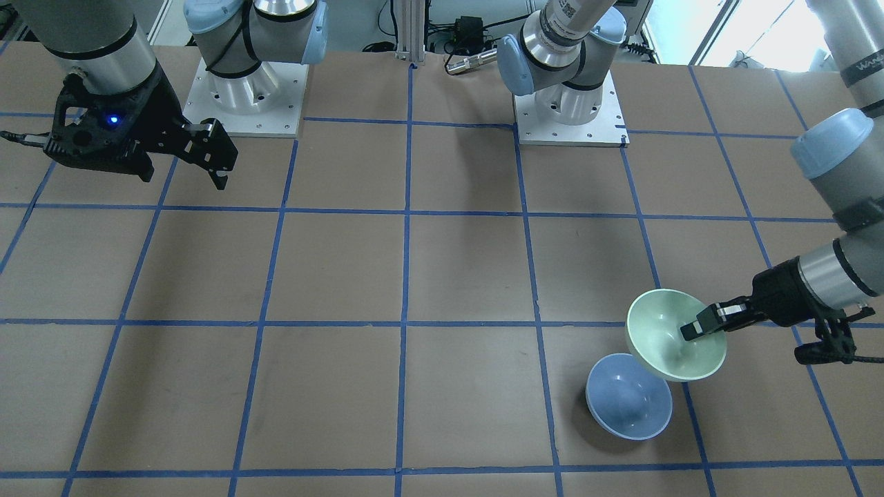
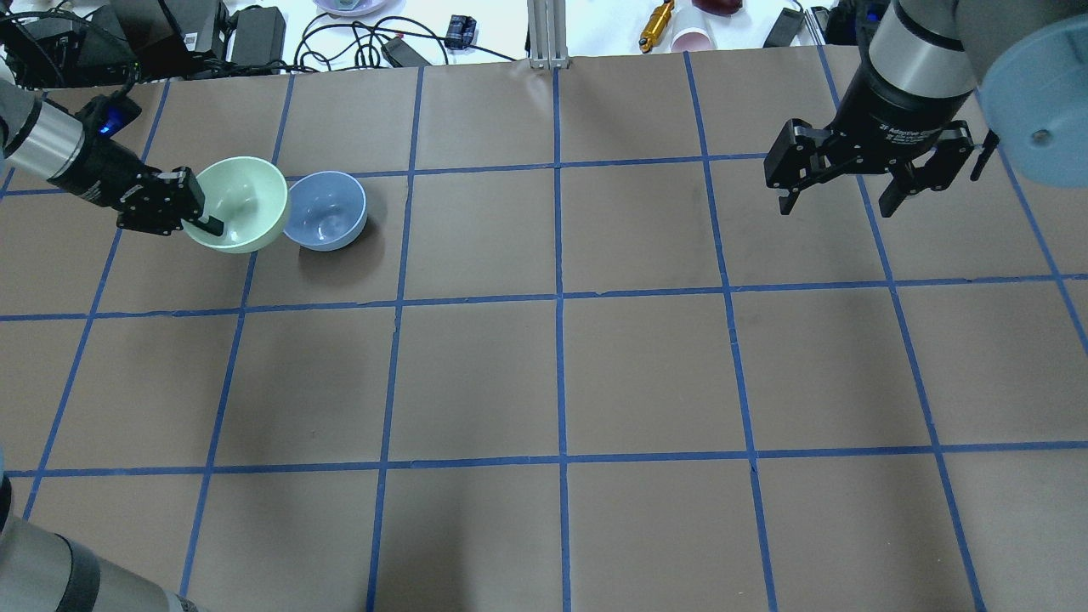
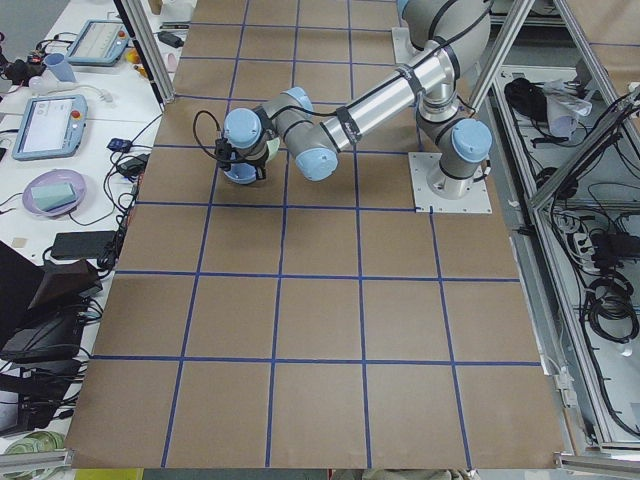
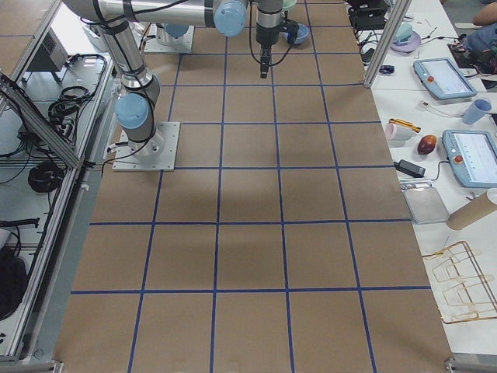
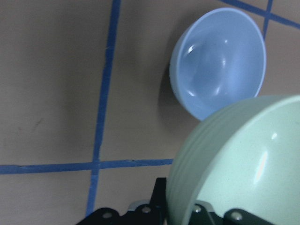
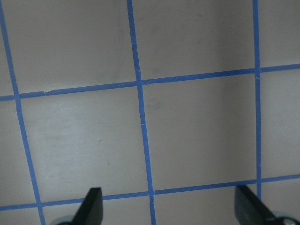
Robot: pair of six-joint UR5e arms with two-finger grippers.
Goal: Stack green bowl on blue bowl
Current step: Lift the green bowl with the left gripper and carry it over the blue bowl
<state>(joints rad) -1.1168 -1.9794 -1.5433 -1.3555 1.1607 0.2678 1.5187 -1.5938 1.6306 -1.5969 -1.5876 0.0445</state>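
Observation:
My left gripper [image 2: 204, 219] is shut on the rim of the green bowl [image 2: 246, 200] and holds it lifted and tilted. In the front view the green bowl [image 1: 666, 338] hangs partly over the blue bowl [image 1: 625, 404]. The blue bowl [image 2: 323, 212] stands upright on the table just right of the green one in the overhead view. In the left wrist view the green bowl [image 5: 243, 159] fills the lower right and the blue bowl [image 5: 218, 61] lies beyond it. My right gripper [image 2: 841, 200] is open and empty, high above the far right of the table.
The brown table [image 2: 561, 374] carries a blue tape grid. Cables, power bricks and cups lie beyond its far edge [image 2: 544, 34]. The two arm bases [image 1: 242, 90] stand at the robot's side of the table.

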